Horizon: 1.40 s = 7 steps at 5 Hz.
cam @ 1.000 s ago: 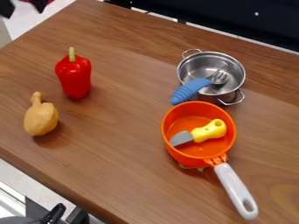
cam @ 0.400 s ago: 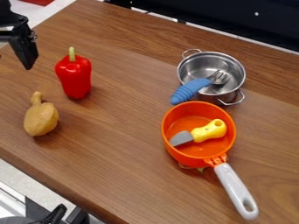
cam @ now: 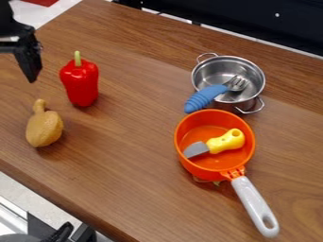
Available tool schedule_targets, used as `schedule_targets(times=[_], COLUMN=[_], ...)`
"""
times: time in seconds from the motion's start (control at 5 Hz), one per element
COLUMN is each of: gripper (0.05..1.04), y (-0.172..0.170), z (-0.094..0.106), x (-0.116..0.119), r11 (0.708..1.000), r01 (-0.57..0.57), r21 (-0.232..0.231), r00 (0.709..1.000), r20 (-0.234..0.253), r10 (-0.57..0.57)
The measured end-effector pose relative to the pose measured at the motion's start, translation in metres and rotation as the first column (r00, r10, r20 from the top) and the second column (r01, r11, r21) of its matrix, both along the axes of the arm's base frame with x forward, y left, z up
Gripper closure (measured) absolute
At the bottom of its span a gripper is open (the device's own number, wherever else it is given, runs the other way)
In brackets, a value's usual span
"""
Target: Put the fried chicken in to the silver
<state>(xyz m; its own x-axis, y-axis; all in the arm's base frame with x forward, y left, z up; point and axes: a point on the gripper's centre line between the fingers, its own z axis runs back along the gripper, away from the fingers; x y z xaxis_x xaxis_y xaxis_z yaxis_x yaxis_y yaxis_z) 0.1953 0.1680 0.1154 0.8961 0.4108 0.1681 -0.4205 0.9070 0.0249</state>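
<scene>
The black gripper [cam: 29, 71] hangs at the upper left of the view, left of the red pepper and above the chicken, touching neither. The fried chicken [cam: 44, 128], a tan drumstick shape, lies on the wooden table at the left with its narrow end toward the top. At the upper right stands the silver pot [cam: 212, 75], a small two-handled metal one. A fork [cam: 206, 97] with a blue handle rests in it, the handle leaning out over the rim.
A red pepper [cam: 80, 84] stands between gripper and pot. Below the pot, an orange pan [cam: 216, 172] holds a yellow-handled knife [cam: 225, 142]; its white handle points to the lower right. The wooden table's [cam: 120, 189] front edge runs along the lower left.
The gripper has come farther into view from the upper left corner, moving down toward the chicken. The chicken, pepper, pot and pan have stayed in place.
</scene>
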Motion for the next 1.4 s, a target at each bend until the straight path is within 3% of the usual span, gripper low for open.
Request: schedule_targets(times=[0.4, 0.6, 1.0, 1.2, 1.4], gripper=[0.084, 0.084, 0.084, 0.084, 0.084], y=[-0.006, -0.006, 0.006, 0.012, 0.013], z=[-0.017, -0.027, -0.041, -0.050, -0.063], x=[-0.003, -0.002, 0.006, 0.003, 0.003], r11=[0.998, 0.989, 0.952, 0.935, 0.921], r01=[-0.047, -0.117, -0.289, -0.324, -0.359], r21=[0.052, 0.086, 0.098, 0.141, 0.152], r00=[0.998, 0.993, 0.957, 0.946, 0.932], r20=[-0.027, 0.010, 0.058, 0.029, -0.004], r10=[0.048, 0.117, 0.284, 0.324, 0.364])
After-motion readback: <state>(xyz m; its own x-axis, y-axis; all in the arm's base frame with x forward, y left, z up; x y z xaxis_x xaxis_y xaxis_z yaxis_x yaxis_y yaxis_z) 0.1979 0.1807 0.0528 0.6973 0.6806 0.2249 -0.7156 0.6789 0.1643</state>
